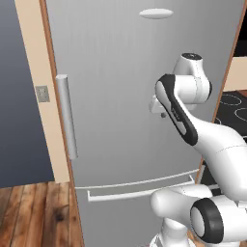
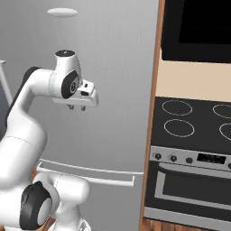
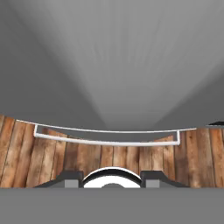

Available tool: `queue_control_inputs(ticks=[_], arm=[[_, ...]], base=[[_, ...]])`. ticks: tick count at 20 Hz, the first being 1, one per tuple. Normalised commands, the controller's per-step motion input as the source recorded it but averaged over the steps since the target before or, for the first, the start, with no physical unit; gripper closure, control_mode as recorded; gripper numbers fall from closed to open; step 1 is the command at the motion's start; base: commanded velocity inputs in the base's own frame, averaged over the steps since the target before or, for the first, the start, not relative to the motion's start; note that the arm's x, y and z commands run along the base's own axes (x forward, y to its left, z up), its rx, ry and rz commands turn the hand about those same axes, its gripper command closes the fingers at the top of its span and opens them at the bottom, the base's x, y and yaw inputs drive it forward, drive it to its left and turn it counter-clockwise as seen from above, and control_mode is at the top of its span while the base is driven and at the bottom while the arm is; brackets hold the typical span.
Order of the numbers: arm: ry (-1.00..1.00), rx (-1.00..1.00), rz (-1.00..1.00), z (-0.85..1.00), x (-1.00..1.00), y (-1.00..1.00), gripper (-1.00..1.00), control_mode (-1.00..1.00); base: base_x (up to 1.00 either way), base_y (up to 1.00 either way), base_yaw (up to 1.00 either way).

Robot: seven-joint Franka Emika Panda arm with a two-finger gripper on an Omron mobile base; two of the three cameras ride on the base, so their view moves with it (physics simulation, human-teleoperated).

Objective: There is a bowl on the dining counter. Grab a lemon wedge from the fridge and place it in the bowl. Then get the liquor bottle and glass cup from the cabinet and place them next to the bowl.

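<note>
Gripper [image 2: 76,107]: points down, fingers apart, nothing between them.
Tall grey steel fridge [image 1: 120,96]: door shut, directly ahead.
Drawer handle [image 3: 107,141]: below fingertips.

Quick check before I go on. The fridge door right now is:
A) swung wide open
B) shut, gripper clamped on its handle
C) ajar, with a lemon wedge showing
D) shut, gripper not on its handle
D: the fridge door sits flush and closed, and the gripper hangs pointing down, well away from the vertical handle.

The arm [image 1: 212,140] is glossy white with rounded segments, black joint bands and a dark-capped wrist.
</note>
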Motion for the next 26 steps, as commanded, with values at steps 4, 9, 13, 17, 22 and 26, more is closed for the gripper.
queue_control_inputs(ticks=[4, 9, 13, 17, 22, 26], arm=[[0.0, 0.0, 0.0, 0.0, 0.0, 0.0, -1.0, 1.0], [0.0, 0.0, 0.0, 0.0, 0.0, 0.0, -1.0, 1.0], [0.0, 0.0, 0.0, 0.0, 0.0, 0.0, -1.0, 1.0], [0.0, 0.0, 0.0, 0.0, 0.0, 0.0, -1.0, 1.0], [0.0, 0.0, 0.0, 0.0, 0.0, 0.0, -1.0, 1.0], [0.0, 0.0, 0.0, 0.0, 0.0, 0.0, -1.0, 1.0]], base=[[-0.08, 0.0, 0.0], [-0.91, 0.06, 0.0], [-0.8, 0.48, 0.0], [-0.23, 0.84, 0.0], [0.0, 0.98, 0.0], [0.02, 0.78, 0.0]])
